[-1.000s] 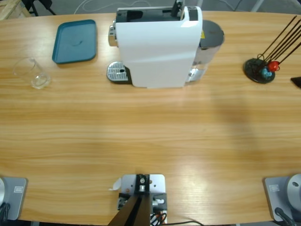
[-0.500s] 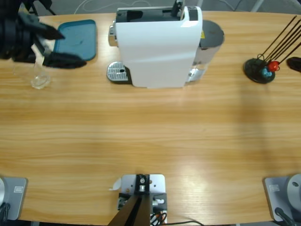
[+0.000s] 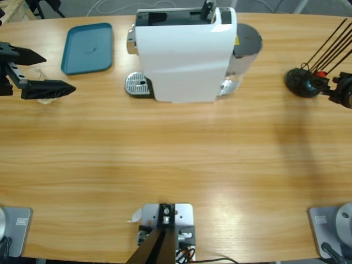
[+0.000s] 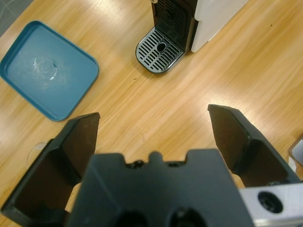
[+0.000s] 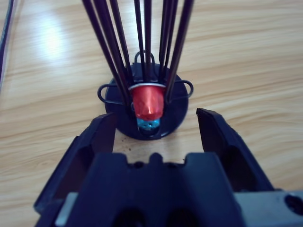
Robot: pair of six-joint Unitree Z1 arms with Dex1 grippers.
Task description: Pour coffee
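The left hand (image 3: 47,71) comes in from the left edge of the table (image 3: 176,159), its jaws wide apart and holding nothing. In the high view the glass (image 3: 45,94) is almost hidden under this hand; in the left wrist view only its rim (image 4: 35,149) shows beside one jaw. There is no coffee in it. The teal tray (image 3: 88,48) lies near, and the white machine (image 3: 184,55) stands beside the tray. The right hand (image 5: 156,125) is open too, just before a black rack (image 3: 302,82) with a red capsule (image 5: 147,101) in it.
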